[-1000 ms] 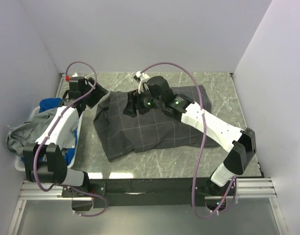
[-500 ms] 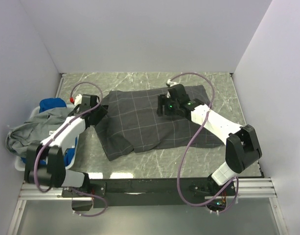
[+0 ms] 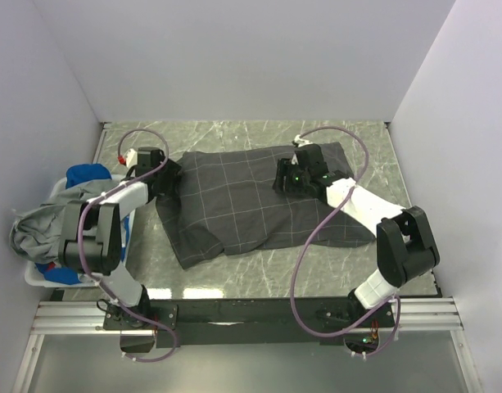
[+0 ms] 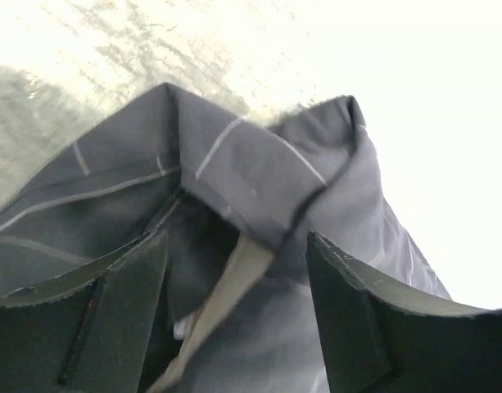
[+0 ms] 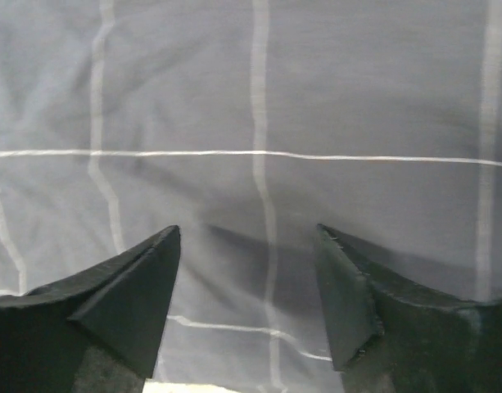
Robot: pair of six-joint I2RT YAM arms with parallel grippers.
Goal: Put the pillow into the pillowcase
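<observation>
The dark charcoal pillowcase [image 3: 251,205] with a light grid lies spread over the middle of the marble table. No pillow is in sight; a cream strip [image 4: 226,295] shows inside the case's opening in the left wrist view. My left gripper [image 3: 170,182] is open at the case's left edge, its fingers on either side of a raised fold of the case [image 4: 259,188]. My right gripper [image 3: 285,178] is open and empty, just above the case's upper right part [image 5: 259,164].
A white basket [image 3: 33,274] at the far left holds a light grey garment [image 3: 46,221] and a bright blue cloth [image 3: 85,174]. White walls close in the back and both sides. Bare marble [image 3: 234,135] shows behind the case.
My left gripper has come down at the case's left edge. My right gripper has moved right, from the case's top middle to its upper right part.
</observation>
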